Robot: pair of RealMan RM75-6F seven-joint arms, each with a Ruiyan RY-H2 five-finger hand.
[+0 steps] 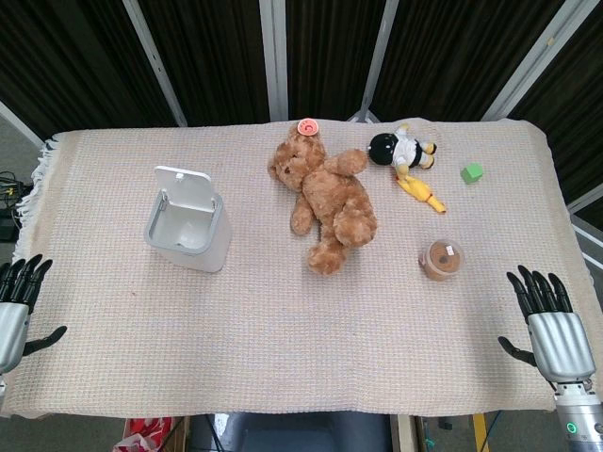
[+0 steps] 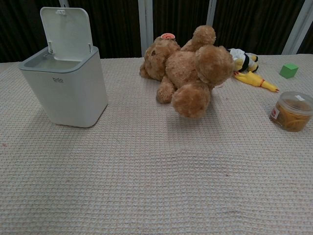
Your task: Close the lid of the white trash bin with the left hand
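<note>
Left hand [image 1: 17, 306], released with fingers apart at the tabletop's near left corner, sits well short of the white trash bin [image 1: 188, 231], whose lid [image 1: 187, 191] stands upright at its far side.

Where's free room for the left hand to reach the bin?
Bare cloth from the left hand up to the bin, also between bin and teddy and along the whole near edge. Crowded far right: doll, green cube, jar.

Left hand [image 1: 19, 299] cut by edge
</note>
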